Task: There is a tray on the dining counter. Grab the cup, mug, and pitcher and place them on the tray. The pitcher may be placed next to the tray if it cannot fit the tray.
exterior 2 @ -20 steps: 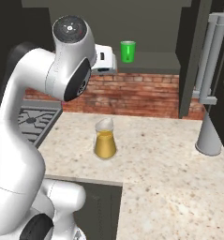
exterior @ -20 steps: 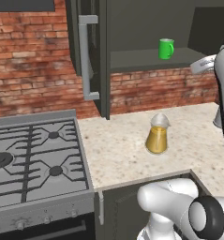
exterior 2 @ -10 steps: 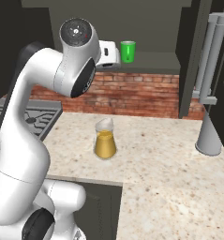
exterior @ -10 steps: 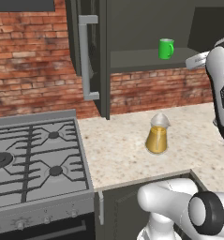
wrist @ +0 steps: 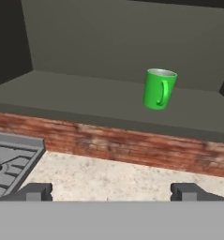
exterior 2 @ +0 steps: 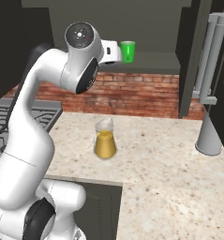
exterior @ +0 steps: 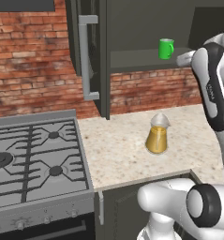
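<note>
We hold our gripper (wrist: 111, 192) wide open and empty; the green mug (wrist: 159, 89) stands at one o'clock on the cabinet shelf (wrist: 85, 101). We should centre, then advance level.

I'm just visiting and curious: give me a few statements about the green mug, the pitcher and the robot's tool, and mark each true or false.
1. The mug stands upright on the cabinet shelf. True.
2. The tool is clamped on the mug. False: it is open, short of the mug.
3. The pitcher holds amber liquid. True.
4. The pitcher sits on the stove. False: it stands on the counter beside it.
</note>
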Controlling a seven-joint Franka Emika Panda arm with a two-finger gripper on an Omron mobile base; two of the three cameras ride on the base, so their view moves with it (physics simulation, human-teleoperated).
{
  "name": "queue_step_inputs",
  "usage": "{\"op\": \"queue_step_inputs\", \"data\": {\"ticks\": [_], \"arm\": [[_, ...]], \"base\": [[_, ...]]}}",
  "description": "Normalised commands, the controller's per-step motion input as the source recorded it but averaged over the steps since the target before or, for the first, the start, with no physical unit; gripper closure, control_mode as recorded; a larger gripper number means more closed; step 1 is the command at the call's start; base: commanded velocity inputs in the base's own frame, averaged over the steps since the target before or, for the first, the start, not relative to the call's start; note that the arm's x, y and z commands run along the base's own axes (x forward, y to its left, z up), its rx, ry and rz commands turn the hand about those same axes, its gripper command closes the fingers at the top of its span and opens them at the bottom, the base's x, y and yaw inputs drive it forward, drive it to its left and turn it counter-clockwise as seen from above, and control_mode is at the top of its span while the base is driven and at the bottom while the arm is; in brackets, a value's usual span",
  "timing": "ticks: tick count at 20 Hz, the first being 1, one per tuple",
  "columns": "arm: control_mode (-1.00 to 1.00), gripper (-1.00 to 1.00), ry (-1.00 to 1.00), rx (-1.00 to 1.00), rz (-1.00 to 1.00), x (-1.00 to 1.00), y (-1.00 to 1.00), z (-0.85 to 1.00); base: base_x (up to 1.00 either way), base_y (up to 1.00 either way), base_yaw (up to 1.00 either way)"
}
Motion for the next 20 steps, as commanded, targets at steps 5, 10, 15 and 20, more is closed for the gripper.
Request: {"op": "queue_step_inputs", "data": {"ticks": [5,10,15,20], "arm": [[-1.00,-1.00,0.00,0.00,-0.03,0.35,-0.08,0.12],[-1.00,-1.00,0.04,0.00,-0.04,0.27,-0.09,0.19],[-1.00,-1.00,0.07,0.01,-0.03,0.22,-0.19,0.12],[-1.00,-1.00,0.04,0.06,0.00,0.27,-0.33,0.03]], "base": [[0.00,0.00,0.00],[0.00,0.00,0.00],[0.00,0.00,0.00],[0.00,0.00,0.00]]}}
